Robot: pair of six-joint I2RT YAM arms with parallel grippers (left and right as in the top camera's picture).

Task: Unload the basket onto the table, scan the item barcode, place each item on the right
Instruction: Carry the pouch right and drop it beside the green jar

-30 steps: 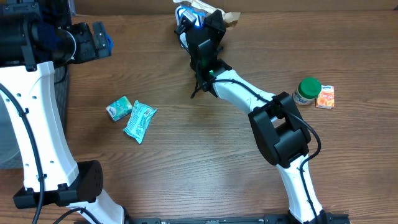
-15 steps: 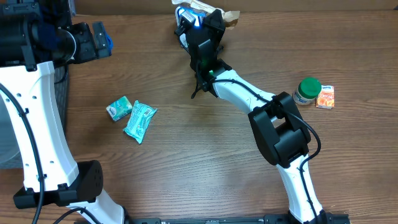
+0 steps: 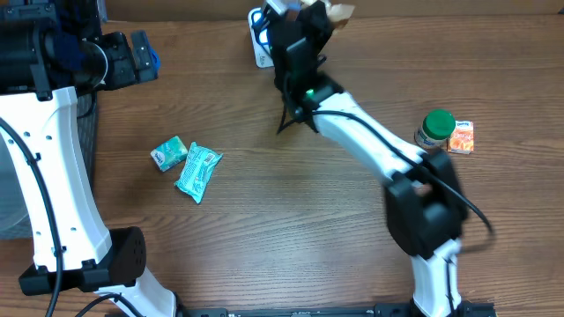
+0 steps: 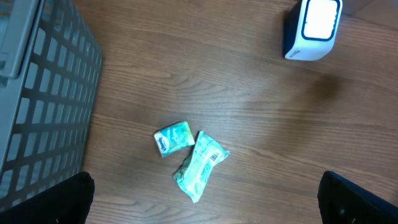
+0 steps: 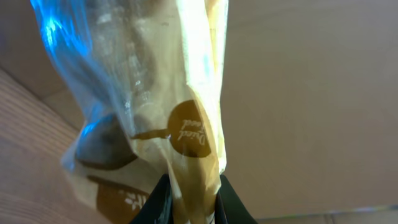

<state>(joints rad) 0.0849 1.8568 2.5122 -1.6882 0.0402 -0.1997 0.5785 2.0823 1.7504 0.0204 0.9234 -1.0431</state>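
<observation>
Your right gripper (image 5: 189,200) is clamped tight on one end of a clear-and-yellow snack bag (image 5: 186,118). It holds the bag in the air at the far edge of the surface (image 3: 291,229), just above and beside the white-faced scanner (image 4: 314,28). A blue glow lies on the film, so the bag is probably close to the reader's light, but no barcode shows in any view. To do this step well, turn your wrist slowly until the printed code squarely faces the scanner window. Let the bag hang flat rather than creased, tilt it a little to kill glare on the shiny film, and pause there without easing your grip. Your left gripper (image 3: 145,55) has its jaws wide apart and holds nothing, over the left side near the grey basket (image 4: 43,93). On the count: one bag in hand, one scanner, one basket, two teal packets (image 3: 168,153) (image 3: 198,172) lying just beside each other at centre left, and well apart on the right one green-lidded jar (image 3: 434,129) next to one orange carton (image 3: 460,137).
</observation>
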